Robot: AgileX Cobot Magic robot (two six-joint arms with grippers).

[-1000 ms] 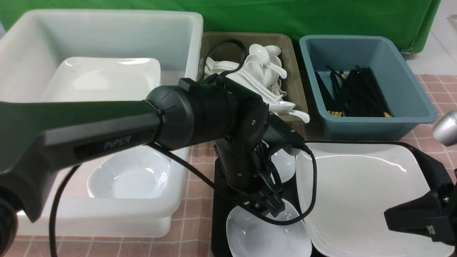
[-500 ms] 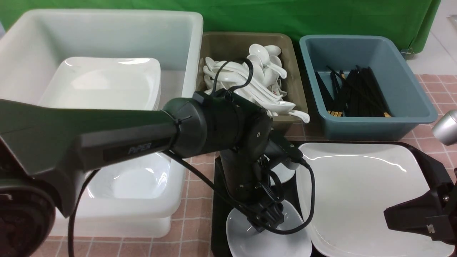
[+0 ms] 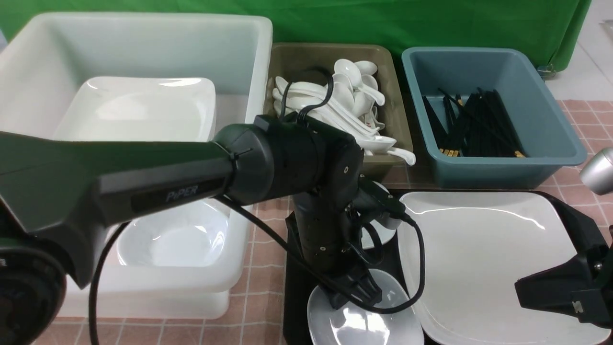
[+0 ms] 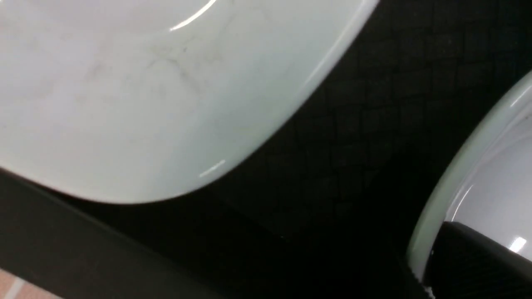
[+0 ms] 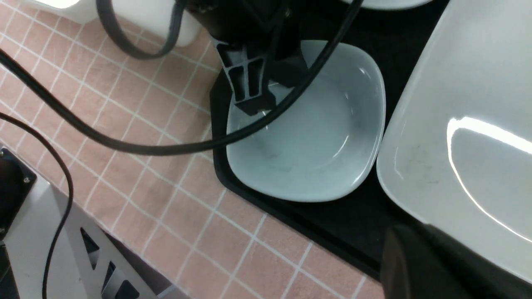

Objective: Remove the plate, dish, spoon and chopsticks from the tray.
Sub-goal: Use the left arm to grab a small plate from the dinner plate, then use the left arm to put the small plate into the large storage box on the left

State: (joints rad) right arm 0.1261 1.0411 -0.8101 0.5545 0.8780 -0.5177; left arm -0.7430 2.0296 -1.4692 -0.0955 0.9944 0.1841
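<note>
Small white dish [image 3: 368, 323] at the near left corner of the black tray [image 3: 292, 311], left rim pinched in the left tool [image 3: 355, 293], one finger down inside the bowl and the other outside it. Just beside it on the same tray, the large white plate [image 3: 483, 258], glossy and bare, filling the right side. Behind the dish, half hidden by the left arm [image 3: 143, 182], a second small white dish [image 3: 385, 227]. Over the plate's near right corner, the right tool [image 3: 527, 290], closed on nothing. Beneath the tray, a table [image 3: 263, 306] under pink cloth printed with a pale tile grid. Along the far side, three bins in a row: a big white bin [image 3: 143, 28] on the left holding a white square plate and a white bowl, an olive bin [image 3: 297, 57] in the middle heaped with white soup spoons [image 3: 345, 96], and a blue bin [image 3: 550, 134] on the right with a bundle of black chopsticks [image 3: 474, 124]. Behind the bins, a green backdrop [image 3: 383, 19]; at the far right, pale floor [image 3: 598, 48]. At the table's near edge, a grey metal frame [image 5: 37, 249].
</note>
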